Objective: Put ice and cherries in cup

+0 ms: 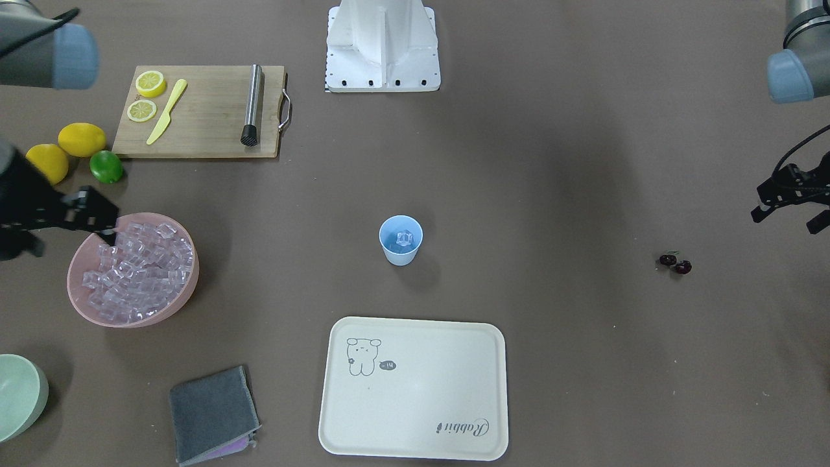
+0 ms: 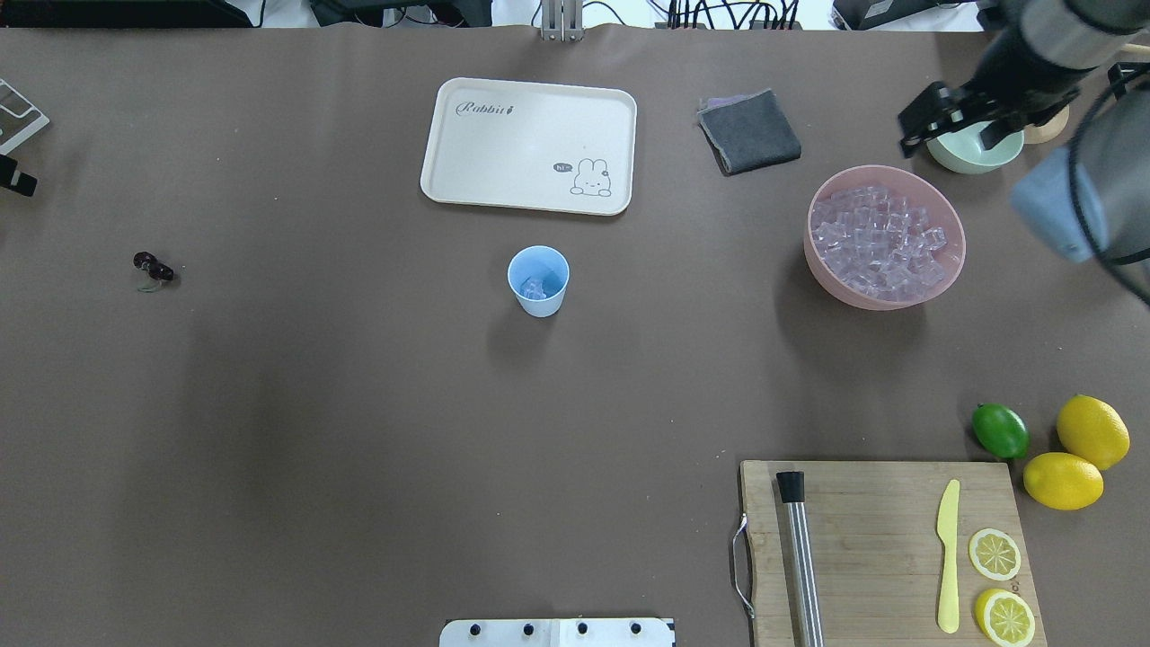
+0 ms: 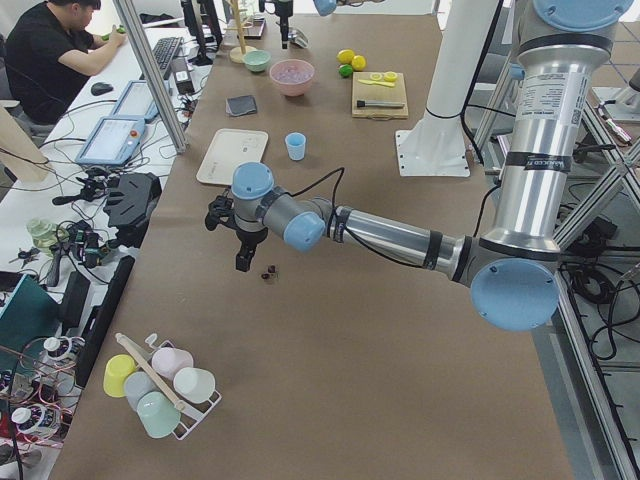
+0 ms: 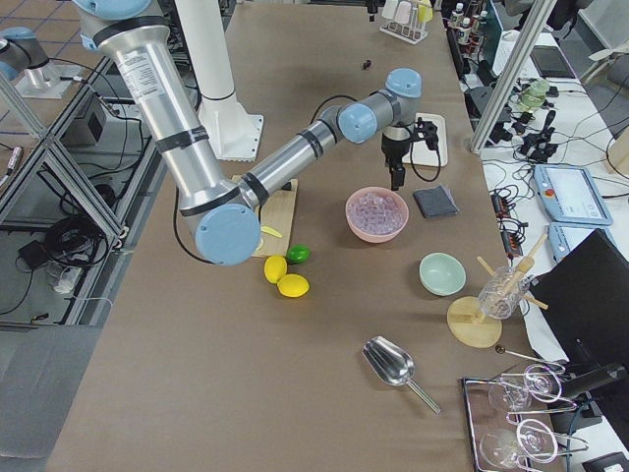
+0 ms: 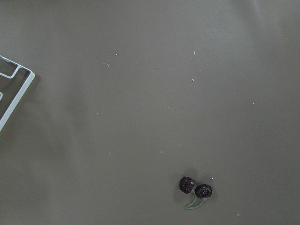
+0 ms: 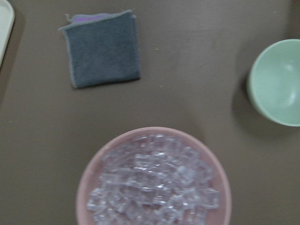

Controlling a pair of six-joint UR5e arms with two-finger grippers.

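The light-blue cup (image 1: 401,241) stands upright at the table's middle with one clear ice cube (image 1: 404,239) in it; it also shows in the overhead view (image 2: 538,281). Many ice cubes (image 1: 139,272) fill the pink bowl (image 1: 188,288). The two dark cherries (image 1: 675,263) lie on the table, low in the left wrist view (image 5: 196,188). My left gripper (image 1: 790,217) hovers open and empty near the cherries, a little to their side. My right gripper (image 2: 952,135) hangs open and empty above the far rim of the pink bowl (image 2: 885,301).
A cream tray (image 1: 415,389) lies beyond the cup. A grey cloth (image 1: 211,415) and a pale green bowl (image 1: 19,395) sit near the pink bowl. A cutting board (image 1: 207,110) holds lemon slices, a knife and a metal muddler; two lemons and a lime (image 1: 106,167) lie beside it.
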